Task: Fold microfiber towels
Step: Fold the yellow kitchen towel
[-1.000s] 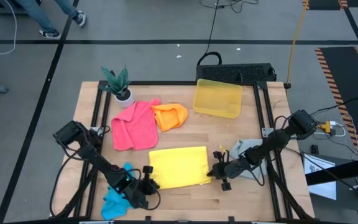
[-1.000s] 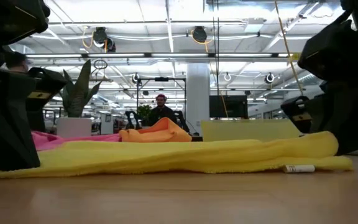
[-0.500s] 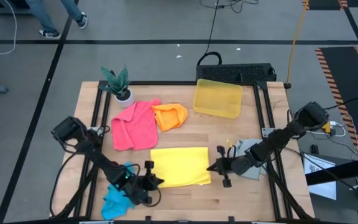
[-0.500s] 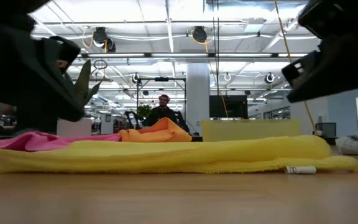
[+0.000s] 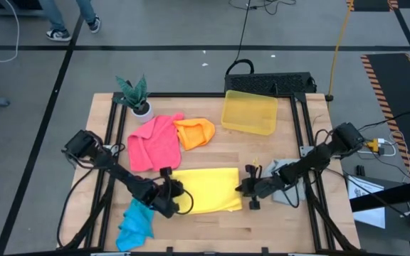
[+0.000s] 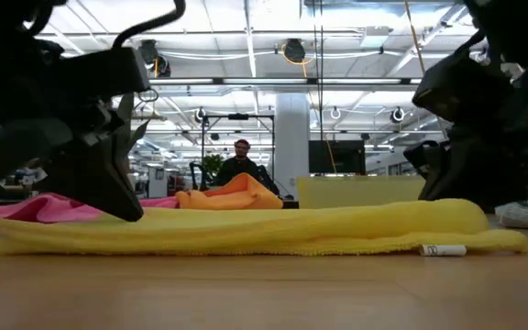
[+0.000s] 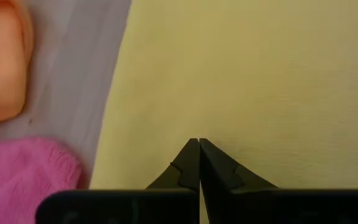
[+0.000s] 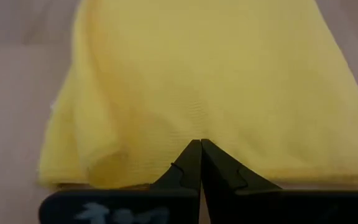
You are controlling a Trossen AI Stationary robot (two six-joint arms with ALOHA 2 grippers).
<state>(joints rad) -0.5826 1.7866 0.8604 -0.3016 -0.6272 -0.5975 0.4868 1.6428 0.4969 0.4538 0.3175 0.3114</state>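
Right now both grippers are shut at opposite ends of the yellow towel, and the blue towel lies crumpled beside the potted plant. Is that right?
Only the blue towel's place is wrong. In the high view the blue towel lies crumpled at the table's near left edge, in front of the left gripper, far from the potted plant. Both grippers, the right gripper included, are shut at the yellow towel.

A potted plant (image 5: 135, 96) stands at the far left corner of the wooden table (image 5: 212, 227), white pot, spiky green leaves. Along the far edge, right of centre, sits a translucent yellow bin (image 5: 249, 112), empty as far as the overhead shows. Behind it, off the table, lies a black perforated crate (image 5: 276, 82). Top left, a person's legs (image 5: 66, 18) cross the grey floor. In the low view, a person (image 6: 240, 163) sits far back in the room.
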